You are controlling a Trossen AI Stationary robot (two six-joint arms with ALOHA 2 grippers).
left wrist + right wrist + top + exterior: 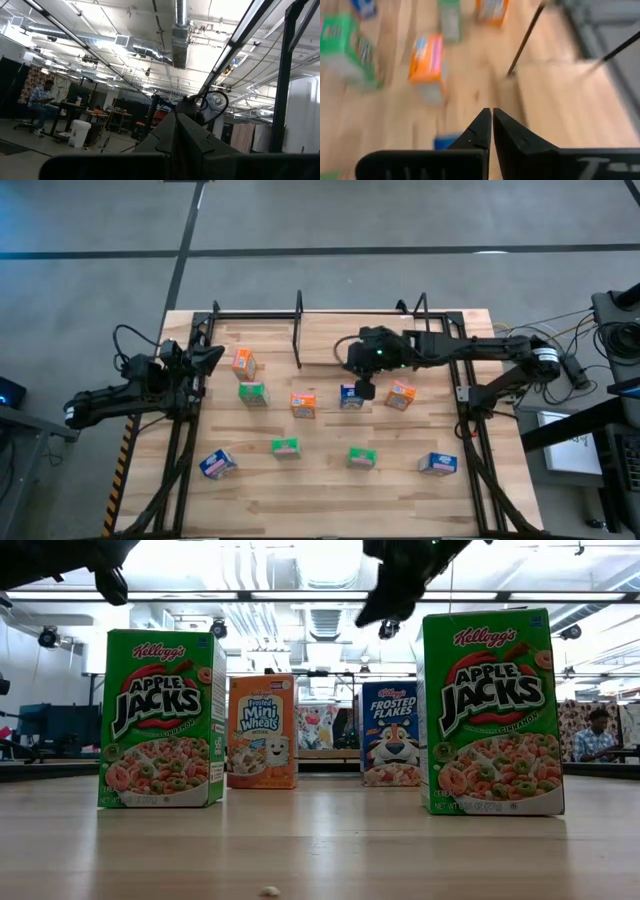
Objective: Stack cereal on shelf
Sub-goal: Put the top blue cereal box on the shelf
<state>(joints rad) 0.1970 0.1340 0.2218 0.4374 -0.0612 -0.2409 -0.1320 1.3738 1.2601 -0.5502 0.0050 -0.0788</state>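
High view: we see the left gripper (212,357) pressed together at the table's (330,490) left edge, and the right gripper (366,389) pressed together above a blue box (350,396) mid-table. Nine cereal boxes stand scattered on wood before the shelf (330,340); a person (598,735) sits in the room behind.

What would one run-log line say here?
right gripper: shut, above blue cereal box | left gripper: shut, table's left edge | wooden shelf: bare

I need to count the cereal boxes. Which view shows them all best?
The high view: all nine boxes lie spread across the table. The low view shows only four; the right wrist view a blurred few; the left wrist view none.
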